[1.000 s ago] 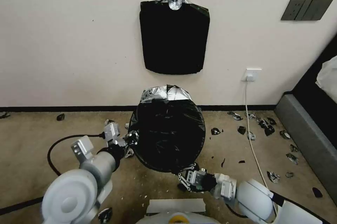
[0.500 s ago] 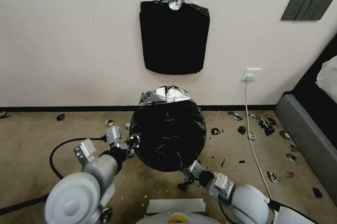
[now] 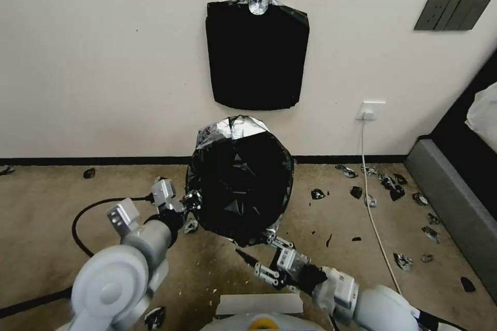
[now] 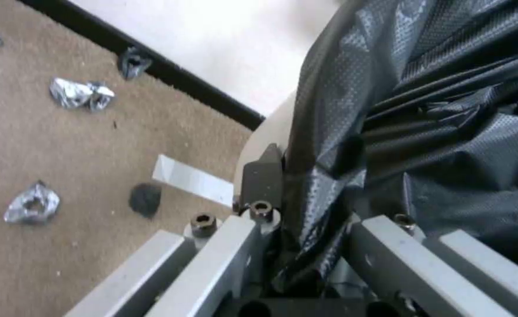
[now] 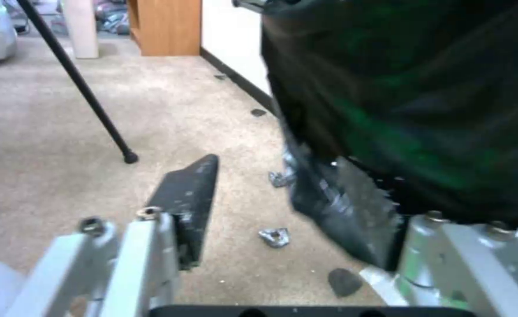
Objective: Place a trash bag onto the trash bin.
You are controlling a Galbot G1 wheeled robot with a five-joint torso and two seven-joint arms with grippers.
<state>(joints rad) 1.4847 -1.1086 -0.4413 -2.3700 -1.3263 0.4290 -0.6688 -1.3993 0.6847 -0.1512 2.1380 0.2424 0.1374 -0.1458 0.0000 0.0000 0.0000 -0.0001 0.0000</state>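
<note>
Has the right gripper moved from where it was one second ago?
Yes. The right gripper has opened and risen, with one finger still at the trash bag's near edge. Measured against the white cable on the floor, it is now farther from it.

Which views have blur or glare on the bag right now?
Head view: sharp; silvery glare on the trash bag along its top fold by the wall. Left wrist view: left gripper pinching the bag, weave texture crisp, mild sheen. Right wrist view: bag smeared with motion blur and green streaks; open right gripper and carpet behind it fairly clear.
</note>
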